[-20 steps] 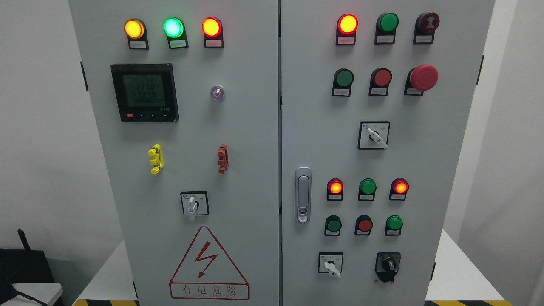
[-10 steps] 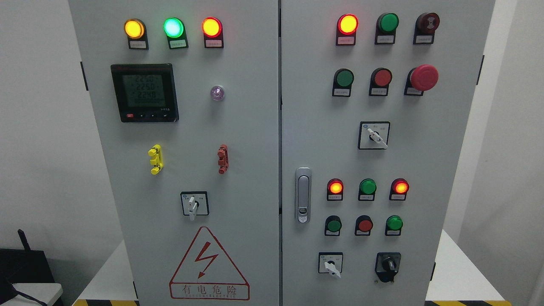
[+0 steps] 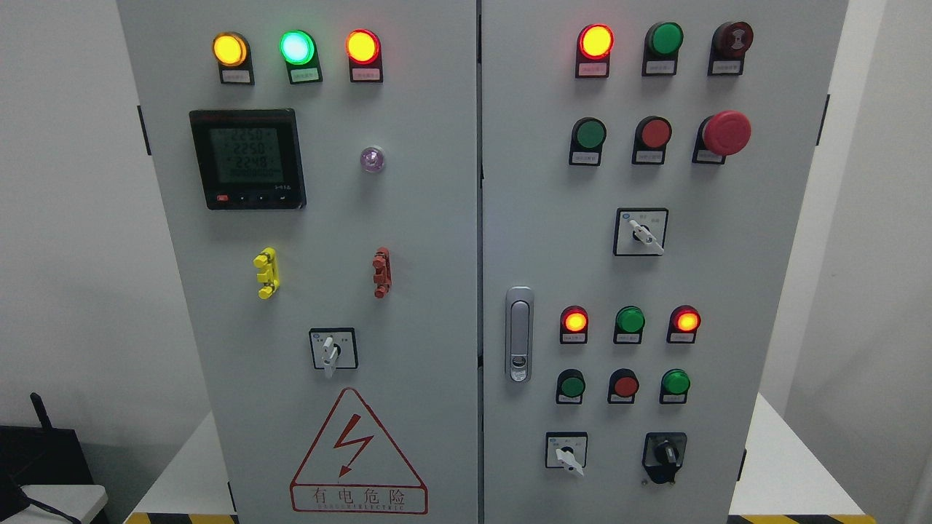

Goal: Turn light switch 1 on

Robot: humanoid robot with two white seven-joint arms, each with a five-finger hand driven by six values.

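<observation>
A grey two-door electrical cabinet (image 3: 437, 240) fills the head view. The left door carries lit yellow (image 3: 229, 49), green (image 3: 297, 46) and red (image 3: 362, 45) lamps, a digital meter (image 3: 247, 159) and a white rotary switch (image 3: 333, 349). On the right door sit a lit red lamp (image 3: 595, 41), green and red push buttons (image 3: 588, 134), a red mushroom stop button (image 3: 725, 132), a white rotary switch (image 3: 641, 232), a lower button cluster (image 3: 626, 353), another white rotary switch (image 3: 566, 451) and a black rotary switch (image 3: 664, 456). I cannot tell which control is light switch 1. Neither hand shows.
A silver door latch (image 3: 518, 333) sits at the right door's inner edge. Yellow (image 3: 266, 272) and red (image 3: 381, 271) clips stick out of the left door above a high-voltage warning triangle (image 3: 357, 455). The cabinet stands on a white platform (image 3: 790, 473). Dark equipment (image 3: 36, 455) lies lower left.
</observation>
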